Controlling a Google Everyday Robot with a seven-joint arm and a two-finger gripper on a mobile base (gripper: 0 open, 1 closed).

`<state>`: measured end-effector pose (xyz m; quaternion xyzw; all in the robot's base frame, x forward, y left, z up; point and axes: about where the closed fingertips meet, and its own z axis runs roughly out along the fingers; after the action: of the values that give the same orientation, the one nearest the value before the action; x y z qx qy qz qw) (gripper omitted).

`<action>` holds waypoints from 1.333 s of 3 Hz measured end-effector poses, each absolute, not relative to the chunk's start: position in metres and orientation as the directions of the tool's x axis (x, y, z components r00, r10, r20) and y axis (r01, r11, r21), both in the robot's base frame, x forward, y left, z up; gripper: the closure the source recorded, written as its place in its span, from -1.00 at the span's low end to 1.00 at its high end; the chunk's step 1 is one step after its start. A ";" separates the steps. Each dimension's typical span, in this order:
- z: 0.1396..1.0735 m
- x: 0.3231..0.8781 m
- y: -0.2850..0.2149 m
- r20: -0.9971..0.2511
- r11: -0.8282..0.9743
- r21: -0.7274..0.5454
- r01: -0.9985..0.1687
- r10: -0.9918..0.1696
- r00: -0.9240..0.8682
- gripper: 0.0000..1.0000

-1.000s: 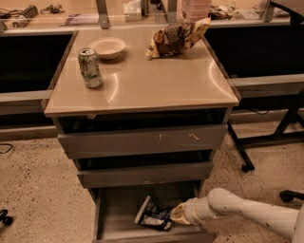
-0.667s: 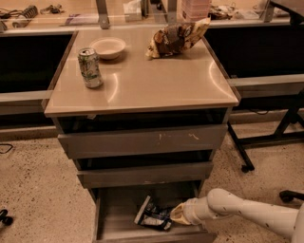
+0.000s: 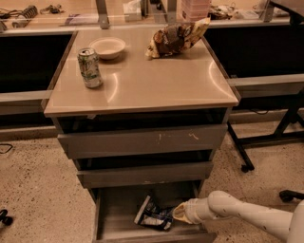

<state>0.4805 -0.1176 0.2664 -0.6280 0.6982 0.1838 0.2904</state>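
My gripper [image 3: 176, 213] reaches from the lower right into the open bottom drawer [image 3: 116, 211] of the cabinet. Its tip sits against a dark blue and white snack bag [image 3: 153, 215] lying on the drawer floor. The white arm [image 3: 247, 213] runs off toward the right edge. On the beige cabinet top [image 3: 147, 78] stand a green and white can [image 3: 90, 68] at the left, a small white bowl [image 3: 108, 47] behind it, and a brown chip bag [image 3: 175, 38] at the back right.
The two upper drawers [image 3: 142, 140] are slightly ajar. Dark desk legs with casters [image 3: 244, 167] stand to the right on the speckled floor. A long counter with clutter [image 3: 47, 12] runs behind the cabinet.
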 end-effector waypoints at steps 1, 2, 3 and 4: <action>0.252 0.491 -0.118 -0.641 0.108 -0.139 -0.984 -0.767 0.006 -0.28; 0.237 0.500 -0.119 -0.651 0.081 -0.155 -0.985 -0.758 0.040 -0.64; 0.219 0.507 -0.117 -0.672 0.067 -0.155 -0.986 -0.738 0.056 -0.66; 0.198 0.514 -0.115 -0.700 0.064 -0.150 -0.987 -0.712 0.060 -0.64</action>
<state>0.5137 -0.1148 0.1978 -0.6509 0.6524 0.2106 0.3261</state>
